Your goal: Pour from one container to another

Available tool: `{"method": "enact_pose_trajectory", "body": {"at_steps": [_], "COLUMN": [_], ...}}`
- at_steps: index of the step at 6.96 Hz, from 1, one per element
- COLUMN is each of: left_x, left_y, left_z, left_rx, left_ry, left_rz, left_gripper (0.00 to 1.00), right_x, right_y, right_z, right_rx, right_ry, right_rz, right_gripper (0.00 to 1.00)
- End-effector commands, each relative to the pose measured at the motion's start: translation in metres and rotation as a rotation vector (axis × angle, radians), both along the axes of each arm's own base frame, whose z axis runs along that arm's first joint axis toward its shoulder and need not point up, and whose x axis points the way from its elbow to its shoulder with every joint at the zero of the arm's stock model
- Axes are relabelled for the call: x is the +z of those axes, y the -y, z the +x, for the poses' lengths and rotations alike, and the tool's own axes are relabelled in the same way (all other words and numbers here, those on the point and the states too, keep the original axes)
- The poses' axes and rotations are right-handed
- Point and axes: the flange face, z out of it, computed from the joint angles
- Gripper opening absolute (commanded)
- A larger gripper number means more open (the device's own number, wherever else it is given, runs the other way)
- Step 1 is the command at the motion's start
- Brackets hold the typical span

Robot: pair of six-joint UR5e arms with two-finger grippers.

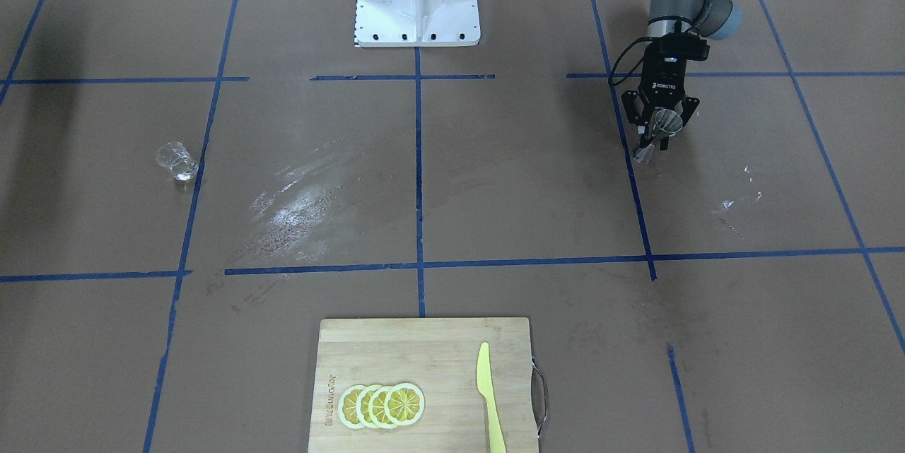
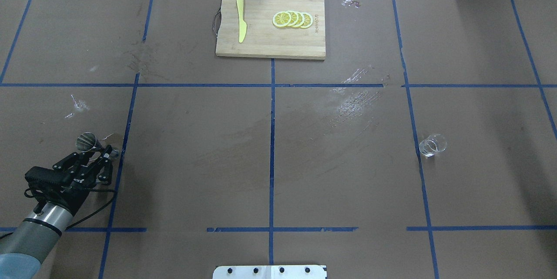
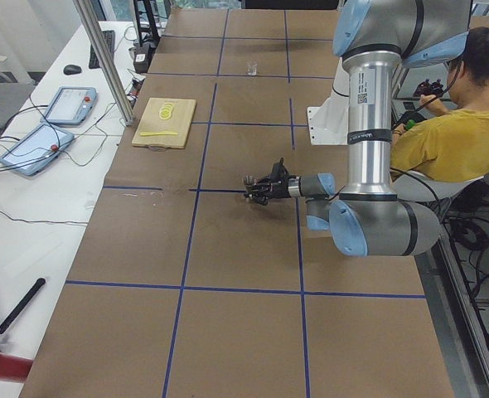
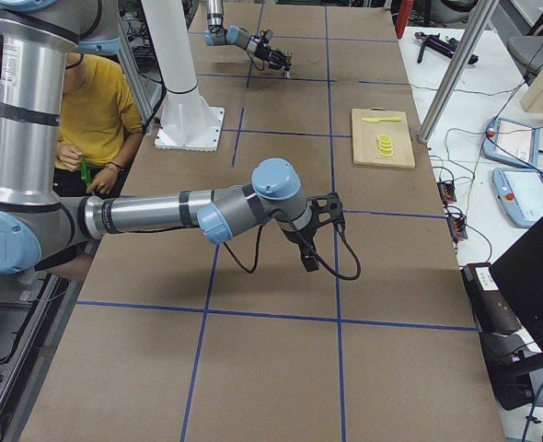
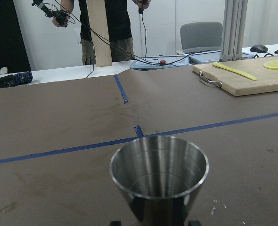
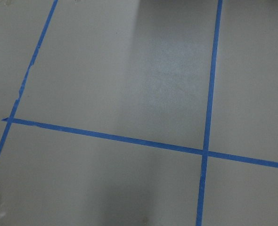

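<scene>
Left gripper (image 1: 655,136): closed on the steel jigger (image 5: 159,174), fingers pinching it at the narrow waist. In the wrist view the upper cone sits about upright, mouth open, and I can see nothing inside. Cannot tell whether the lower cone touches the paper or hangs just above it.

Right gripper (image 4: 308,261): seen only from the table's end, over bare paper. Wide open. Its own camera shows only paper, blue tape and, at the lower left, the edge of the glass cup.

Places, all taken from the cutting board (image 1: 438,347):
- The jigger is well away from the board, toward the robot and off to the robot's left.
- The glass cup (image 1: 177,160) is also well away from the board, toward the robot but off to the robot's right.
- The two vessels are therefore far apart, on opposite sides of the board.
- The glass is too clear to tell what the cup holds.

My reading: the receiver is in hand and the source has not yet been taken.

To do it well:
- Hold the jigger's mouth level and carry it in front of the board.
- Send the right gripper to the cup and grip its wall below the rounded lip, firmly, since glass is slick.
- Bring the lip just over the jigger's rim and tilt slowly, because the mouth is small and a fast stream would likely miss.

Risk: a pinch at the waist may let the jigger pivot if the cup knocks it.
</scene>
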Motion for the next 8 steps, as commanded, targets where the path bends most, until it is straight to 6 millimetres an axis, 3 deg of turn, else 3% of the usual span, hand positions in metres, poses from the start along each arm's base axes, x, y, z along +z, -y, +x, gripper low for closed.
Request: {"method": "enact_pose_trajectory", "body": {"at_steps": [1, 7, 8], "left_x": [0.0002, -0.0013, -0.0015], "left_y": [-0.0005, -0.0002, -0.0002], "left_z": [0.0009, -0.0029, -0.0031], "left_rx": [-0.002, -0.005, -0.005], "left_ry": [-0.016, -0.041, -0.044], "left_rz": [-0.006, -0.004, -0.004], "left_gripper": [0.42, 0.42, 0.35], "right_x": [0.0000, 0.0008, 0.0008], "right_y": [0.0000, 0.0001, 0.0001], "right_z": [0.0000, 0.0000, 0.0000], "right_rx": [-0.001, 0.000, 0.000], "right_ry": [0.000, 0.000, 0.000], "right_rz": [0.000, -0.002, -0.002], "right_gripper": [1.00, 1.00, 1.00]}}
